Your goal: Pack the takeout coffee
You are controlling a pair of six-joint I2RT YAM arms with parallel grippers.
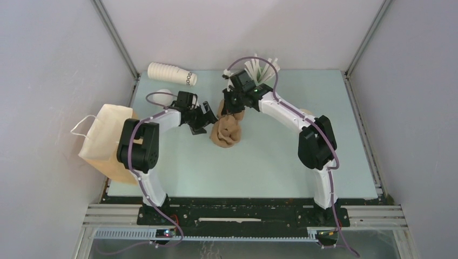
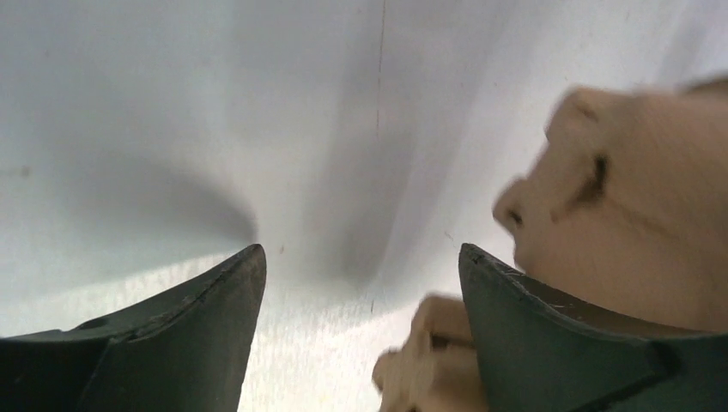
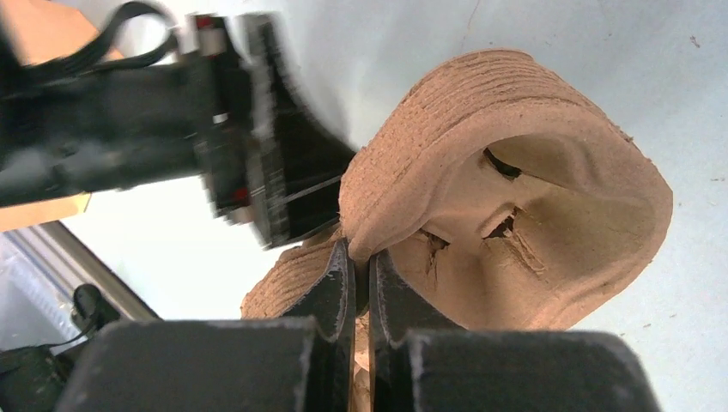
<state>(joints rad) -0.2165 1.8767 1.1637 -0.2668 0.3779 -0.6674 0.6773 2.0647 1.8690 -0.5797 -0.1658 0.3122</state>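
- Packing is barely begun: right end effector (image 3: 360,255) clenches carrier (image 3: 515,172) rim.
- Left end effector (image 2: 360,262) hangs released, just left of carrier.
- Lid (image 1: 161,93) lies farther left of carrier; cups lie nested at the back.

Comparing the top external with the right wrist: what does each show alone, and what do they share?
Only the top external: the stack of nested cups and the white sticks. Only the right wrist: the right hand pinched shut on the rim of the pulp carrier, and slits in its well. Both: the paper bag, the carrier, the left hand beside it.
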